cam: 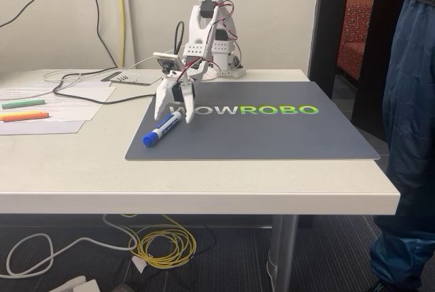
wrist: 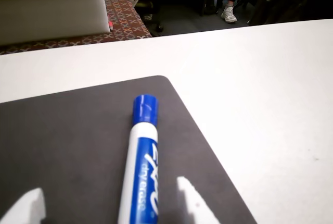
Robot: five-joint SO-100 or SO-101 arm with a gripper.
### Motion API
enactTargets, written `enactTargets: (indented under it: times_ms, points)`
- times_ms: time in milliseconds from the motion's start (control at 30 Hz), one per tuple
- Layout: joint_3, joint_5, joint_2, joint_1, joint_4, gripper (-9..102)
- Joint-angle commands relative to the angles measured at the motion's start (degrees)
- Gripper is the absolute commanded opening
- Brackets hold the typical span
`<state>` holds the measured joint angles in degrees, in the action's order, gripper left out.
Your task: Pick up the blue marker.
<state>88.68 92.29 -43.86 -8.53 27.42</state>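
Blue-capped and white-barrelled, the blue marker (cam: 162, 130) lies flat on the dark grey mat (cam: 272, 136), near the mat's front left corner in the fixed view, its cap pointing toward the table's front edge. The white gripper (cam: 172, 117) hangs over the marker's rear end with its fingers spread apart, one tip on each side of the barrel and nothing held between them. In the wrist view the two white fingertips (wrist: 190, 198) show at the bottom edge, and the marker (wrist: 141, 166) runs straight up the middle of the gap, its long axis pointing away from the camera and across the line on which the jaws close. Judging from this, the barrel sits squarely between the fingers, so closing them should catch it; whether the tips already touch the mat cannot be told.
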Motion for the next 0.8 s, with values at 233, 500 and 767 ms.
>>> enactTargets:
  times_ms: [233,500,767]
  points:
    - [-4.04,1.14,4.22,-1.23,5.80,33]
    - [-2.64,0.97,5.54,-1.05,10.02,33]
    - [-3.43,3.69,6.86,-0.35,11.87,30]
